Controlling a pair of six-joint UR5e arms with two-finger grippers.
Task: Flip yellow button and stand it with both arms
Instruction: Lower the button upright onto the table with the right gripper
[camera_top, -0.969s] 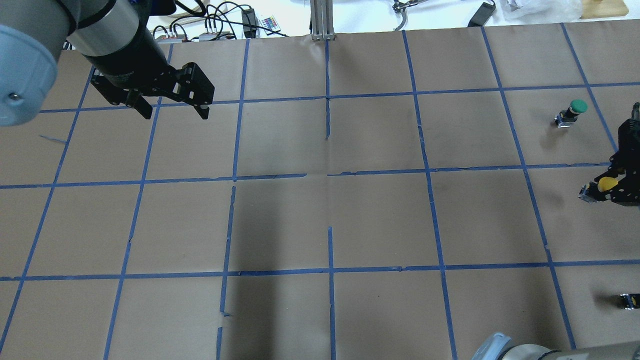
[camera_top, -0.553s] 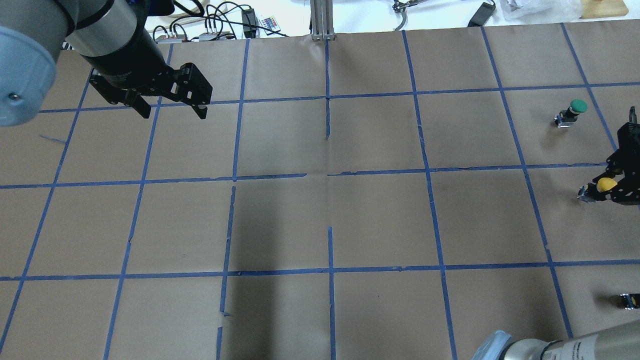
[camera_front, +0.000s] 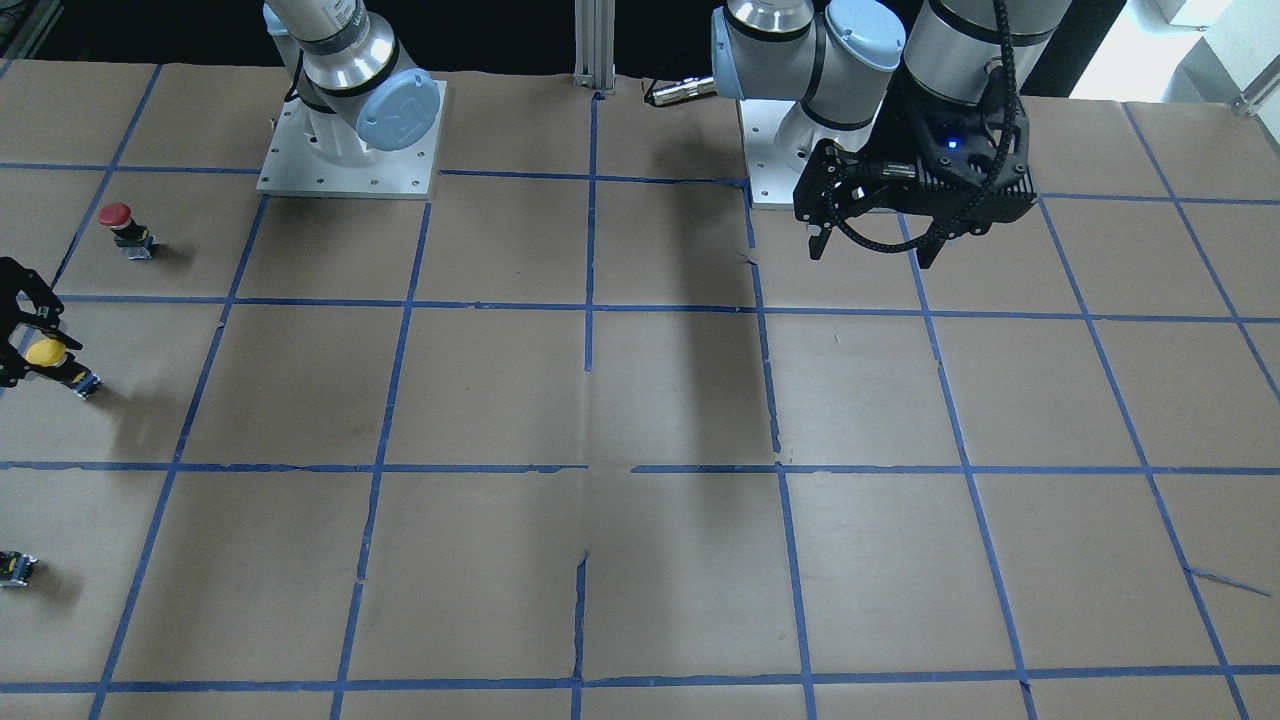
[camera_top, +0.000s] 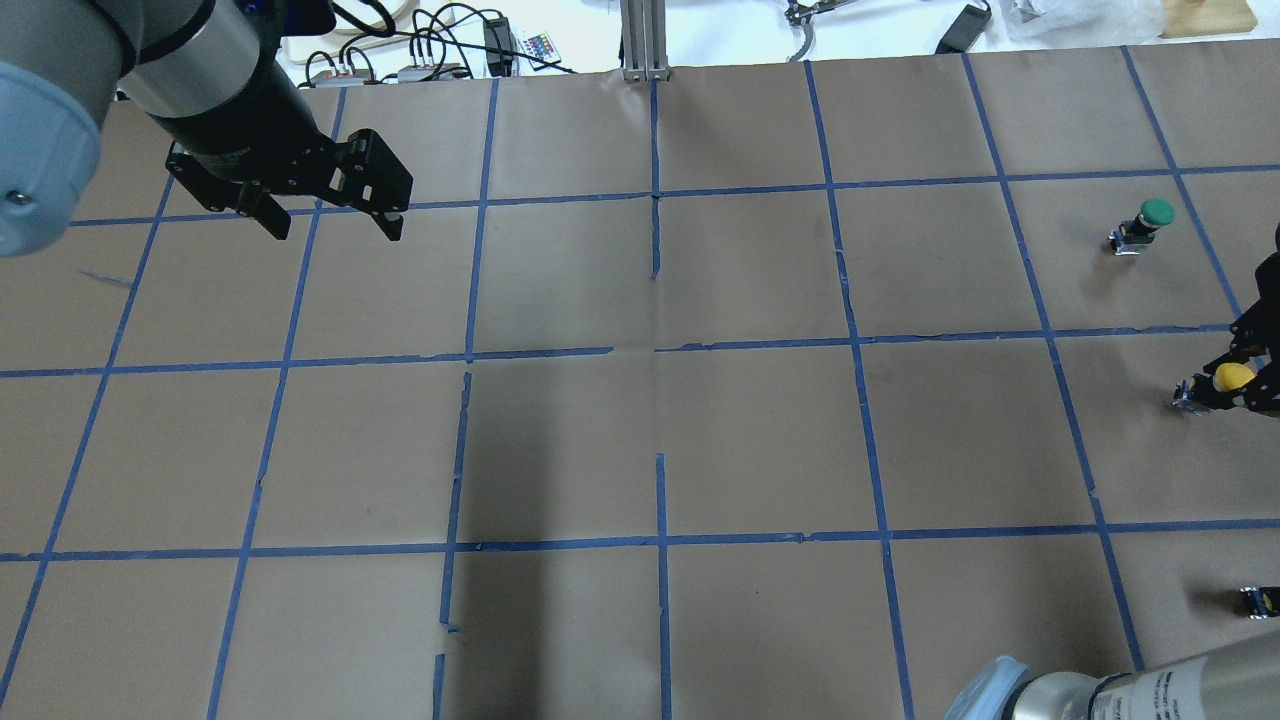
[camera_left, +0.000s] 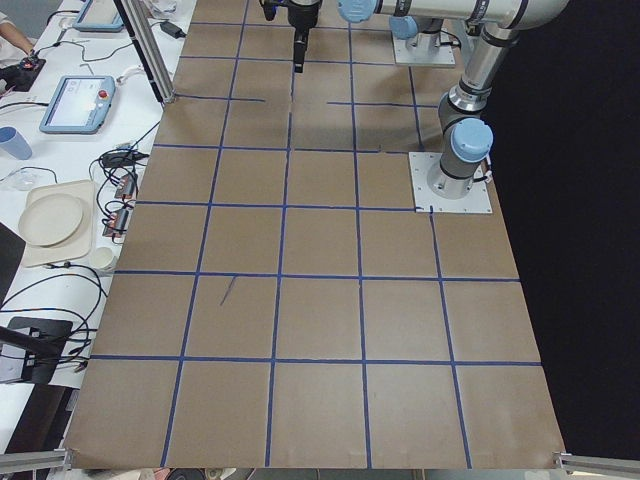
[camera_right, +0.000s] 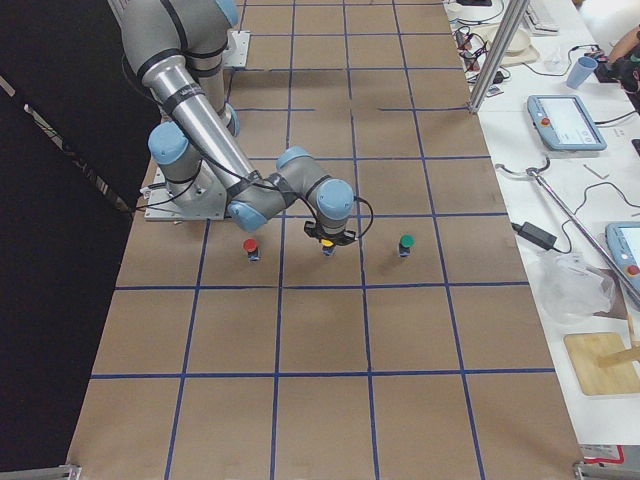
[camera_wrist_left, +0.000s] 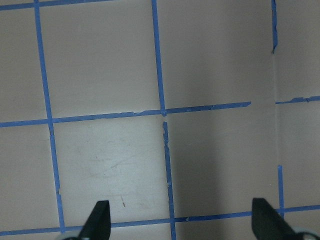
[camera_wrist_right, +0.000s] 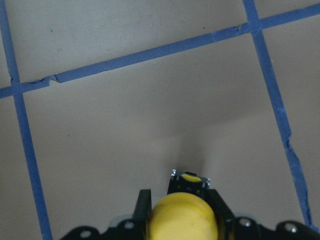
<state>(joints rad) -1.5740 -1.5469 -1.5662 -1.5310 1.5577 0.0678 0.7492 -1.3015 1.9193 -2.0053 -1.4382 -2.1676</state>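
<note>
While pinching yellow button by the cap at the right edge of the table, lower right gripper and open it to set the button down, no twisting. Keep left gripper, fingers spread wide at far left, still and out of the way.
</note>
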